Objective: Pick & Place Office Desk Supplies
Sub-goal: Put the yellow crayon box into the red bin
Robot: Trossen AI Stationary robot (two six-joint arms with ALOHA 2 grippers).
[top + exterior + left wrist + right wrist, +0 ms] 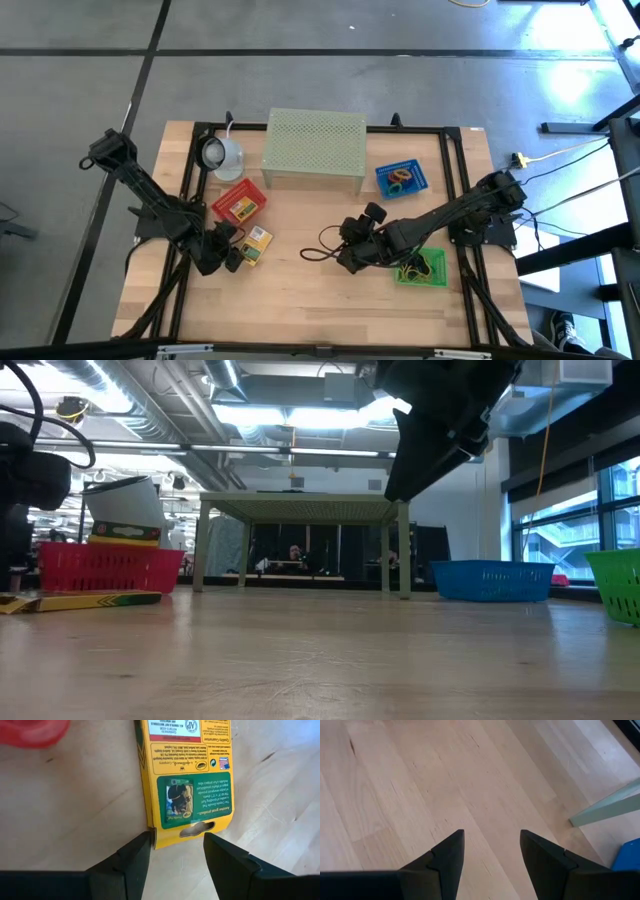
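A yellow printed packet (257, 243) lies flat on the wood, left of centre. My left gripper (236, 258) is open at its near end. In the left wrist view the gripper (175, 840) has a finger on each side of the packet's hang-hole end (196, 828). I cannot tell whether they touch it. My right gripper (342, 258) is open and empty over bare wood mid-table, as its wrist view (491, 842) shows. A red basket (240, 203) holds another yellow packet. A blue basket (402, 178) holds coloured loops. A green basket (421, 268) holds small items.
The pale green perforated stand (313, 148) stands at the far middle; one of its legs (602, 809) shows in the right wrist view. A white desk lamp stands to the left of the stand. A black frame (190, 180) runs along the table's sides.
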